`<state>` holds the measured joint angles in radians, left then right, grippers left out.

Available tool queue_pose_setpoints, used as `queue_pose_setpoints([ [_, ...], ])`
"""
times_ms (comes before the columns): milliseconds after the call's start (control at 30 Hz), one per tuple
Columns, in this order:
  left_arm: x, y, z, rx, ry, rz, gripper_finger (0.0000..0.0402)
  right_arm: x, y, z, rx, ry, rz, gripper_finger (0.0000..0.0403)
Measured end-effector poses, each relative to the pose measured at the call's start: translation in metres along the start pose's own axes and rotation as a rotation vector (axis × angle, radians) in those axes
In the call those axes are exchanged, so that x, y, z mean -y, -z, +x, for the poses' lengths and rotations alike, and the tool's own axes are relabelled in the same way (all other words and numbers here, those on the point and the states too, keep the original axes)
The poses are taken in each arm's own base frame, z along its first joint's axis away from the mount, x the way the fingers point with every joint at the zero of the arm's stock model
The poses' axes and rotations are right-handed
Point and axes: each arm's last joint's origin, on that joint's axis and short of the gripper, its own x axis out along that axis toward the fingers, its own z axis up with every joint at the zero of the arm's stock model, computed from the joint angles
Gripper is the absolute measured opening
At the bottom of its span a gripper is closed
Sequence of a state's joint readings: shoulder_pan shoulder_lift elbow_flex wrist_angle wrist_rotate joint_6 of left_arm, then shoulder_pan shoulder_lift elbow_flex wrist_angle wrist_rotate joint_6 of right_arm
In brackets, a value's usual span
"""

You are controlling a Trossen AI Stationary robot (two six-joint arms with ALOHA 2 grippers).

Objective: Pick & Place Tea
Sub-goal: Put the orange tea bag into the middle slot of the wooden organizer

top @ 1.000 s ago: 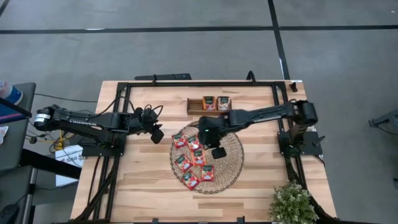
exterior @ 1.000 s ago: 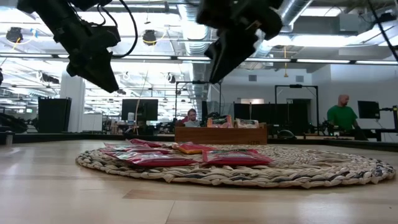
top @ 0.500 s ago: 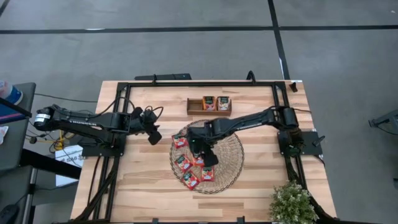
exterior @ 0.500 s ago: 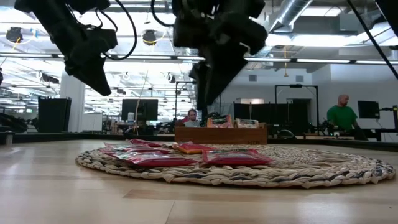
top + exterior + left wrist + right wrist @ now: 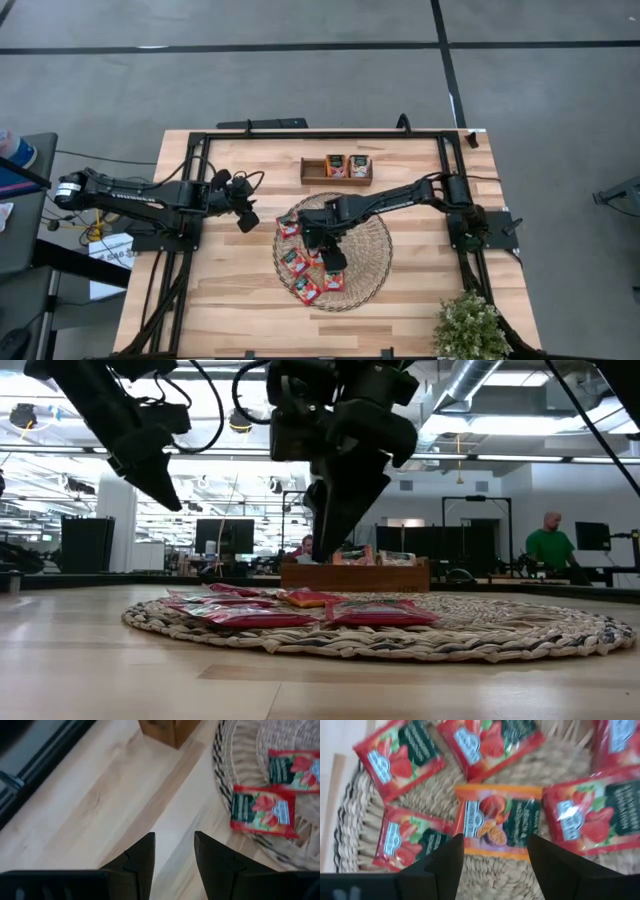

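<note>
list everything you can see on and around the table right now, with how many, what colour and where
Woven mat: one, tan, round, table centre.
Red sachets: five, red, on the mat.
Orange sachet: one, orange, on the mat among the red ones, under the right gripper.
Wooden tray: one, brown, behind the mat; two sachets inside.
Plant: one, green, at the table's corner on the right arm's side.
People: two, far behind the table.
Left gripper: open, raised beside the mat.
Right gripper: open, low over the mat.
</note>
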<state>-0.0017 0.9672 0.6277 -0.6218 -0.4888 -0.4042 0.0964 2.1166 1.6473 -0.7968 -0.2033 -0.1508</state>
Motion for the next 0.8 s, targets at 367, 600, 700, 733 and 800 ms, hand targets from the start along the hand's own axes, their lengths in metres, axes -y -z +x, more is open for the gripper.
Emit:
queue_pose_setpoints([
  [367, 0.002, -0.006, 0.001, 0.078, 0.006, -0.007, 0.0131, 0.008, 0.002, 0.014, -0.022, -0.001, 0.041, 0.0189],
  [600, 0.005, 0.011, 0.018, 0.115, 0.035, -0.064, 0.0131, 0.01, 0.004, 0.023, -0.042, 0.017, 0.074, 0.0181],
  [700, 0.005, 0.018, 0.022, 0.108, 0.035, -0.085, 0.0131, 0.011, 0.003, 0.023, -0.035, 0.022, 0.092, 0.0175],
  [733, 0.005, 0.019, 0.023, 0.112, 0.037, -0.094, 0.0131, 0.011, 0.003, 0.023, -0.033, 0.023, 0.092, 0.0173],
  [800, 0.005, 0.022, 0.026, 0.111, 0.037, -0.098, 0.0131, 0.011, 0.003, 0.023, -0.03, 0.029, 0.091, 0.017],
])
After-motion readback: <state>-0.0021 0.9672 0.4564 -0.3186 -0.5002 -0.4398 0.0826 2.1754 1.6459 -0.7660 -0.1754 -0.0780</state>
